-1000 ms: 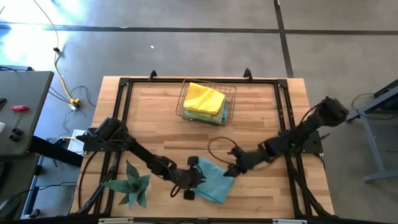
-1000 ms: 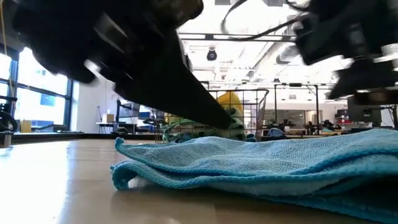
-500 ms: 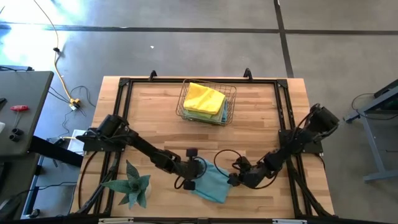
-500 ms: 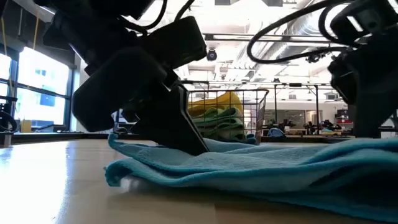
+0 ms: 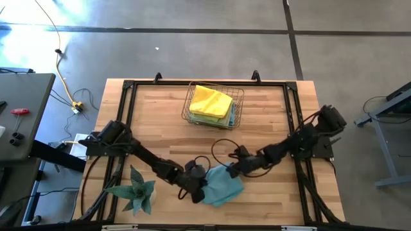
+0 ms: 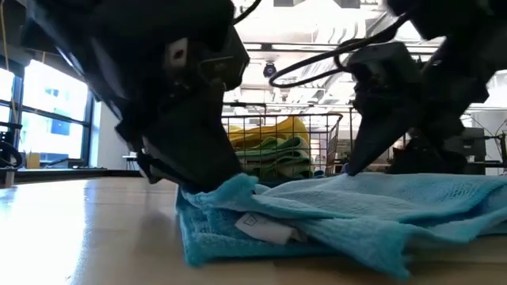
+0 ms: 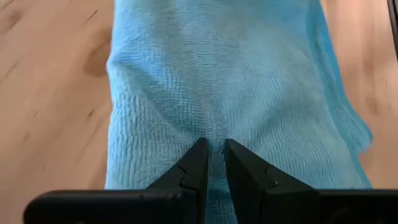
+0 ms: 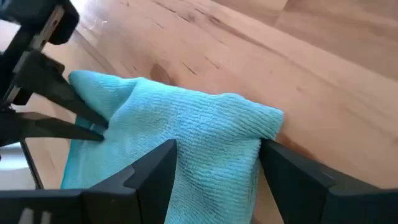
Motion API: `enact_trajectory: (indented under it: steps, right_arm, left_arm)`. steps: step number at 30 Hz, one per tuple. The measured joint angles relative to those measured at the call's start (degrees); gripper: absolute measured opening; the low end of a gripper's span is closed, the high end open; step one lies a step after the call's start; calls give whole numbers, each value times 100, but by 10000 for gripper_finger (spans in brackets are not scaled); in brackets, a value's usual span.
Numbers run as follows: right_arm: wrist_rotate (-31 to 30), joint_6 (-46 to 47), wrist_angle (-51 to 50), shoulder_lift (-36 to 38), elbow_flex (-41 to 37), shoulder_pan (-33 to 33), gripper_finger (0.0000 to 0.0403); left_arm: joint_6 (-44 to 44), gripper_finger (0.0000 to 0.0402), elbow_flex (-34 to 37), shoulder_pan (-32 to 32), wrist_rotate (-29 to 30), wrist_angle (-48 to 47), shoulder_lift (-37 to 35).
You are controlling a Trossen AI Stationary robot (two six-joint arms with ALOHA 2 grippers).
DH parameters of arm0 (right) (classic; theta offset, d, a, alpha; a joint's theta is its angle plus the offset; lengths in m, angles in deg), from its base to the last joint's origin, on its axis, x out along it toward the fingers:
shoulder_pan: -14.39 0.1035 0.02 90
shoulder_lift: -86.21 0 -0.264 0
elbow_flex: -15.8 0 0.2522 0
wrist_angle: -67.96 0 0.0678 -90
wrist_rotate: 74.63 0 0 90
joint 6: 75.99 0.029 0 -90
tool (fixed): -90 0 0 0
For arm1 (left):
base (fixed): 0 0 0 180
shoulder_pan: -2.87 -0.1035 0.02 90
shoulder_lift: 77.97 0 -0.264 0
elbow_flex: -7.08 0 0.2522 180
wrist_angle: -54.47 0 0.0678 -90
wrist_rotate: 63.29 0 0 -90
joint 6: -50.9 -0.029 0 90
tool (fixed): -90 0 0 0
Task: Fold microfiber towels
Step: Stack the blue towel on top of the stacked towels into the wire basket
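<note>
High view: light blue microfiber towel (image 5: 223, 186) crumpled near the wooden surface's (image 5: 270, 109) front edge, left gripper (image 5: 200, 187) pinching its left side, right gripper (image 5: 232, 171) at its far corner. Right wrist view: jaws wide, straddling the towel edge. Wire basket (image 5: 239, 108) of folded towels behind.

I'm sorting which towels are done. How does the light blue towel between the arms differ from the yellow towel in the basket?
The light blue towel lies rumpled on the bare wooden table, while the yellow towel sits in the wire basket on top of other towels. The left gripper pinches the blue towel with its fingers nearly closed and the right gripper straddles its edge with fingers wide; nothing touches the yellow one. Both are soft cloths.
</note>
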Motion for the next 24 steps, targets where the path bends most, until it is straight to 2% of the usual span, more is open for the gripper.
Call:
enact_trajectory:
  steps: [4,8,15,19,24]
  right_arm:
    - [507,-188,-92,156,-15,-201,228]
    - [754,-229,-141,500,-21,-117,228]
    - [712,83,-600,816,-15,328,228]
    - [875,118,-628,816,-15,514,229]
    - [476,104,-957,789,-9,553,229]
  left_arm:
    - [-674,46,16,79,271,71,-34]
    - [-1189,46,16,52,400,8,-233]
    - [-1675,46,8,6,499,111,-358]
    - [-1548,46,10,11,452,13,-358]
    - [-1463,46,10,42,453,-33,-358]
